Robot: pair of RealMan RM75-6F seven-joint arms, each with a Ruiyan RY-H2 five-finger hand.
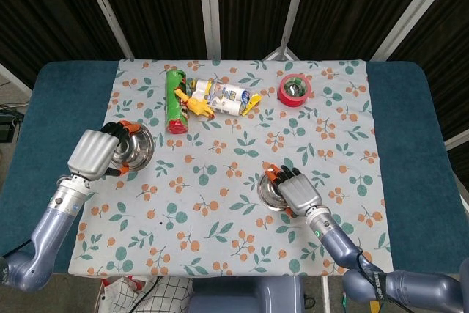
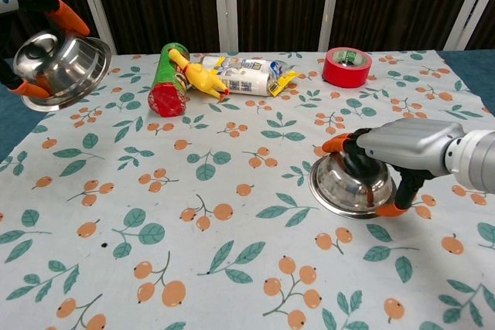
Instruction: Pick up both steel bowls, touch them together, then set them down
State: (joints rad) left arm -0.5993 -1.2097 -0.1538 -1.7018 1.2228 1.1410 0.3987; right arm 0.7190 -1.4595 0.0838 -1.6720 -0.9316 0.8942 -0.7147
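- One steel bowl (image 2: 56, 63) is up off the cloth, gripped in my left hand (image 1: 94, 154).
- Second bowl (image 2: 352, 185) sits inverted on the tablecloth (image 2: 232, 229); my right hand (image 2: 402, 147) wraps it.
- Next I'd judge: lift it, bring both together.

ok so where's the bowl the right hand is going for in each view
Head view: the upside-down steel bowl sits low, right of centre, partly under the right hand.
Chest view: the same bowl lies right of centre on the cloth, the hand over its right side.
Shared landmark: the red tape roll, farther back on the table.
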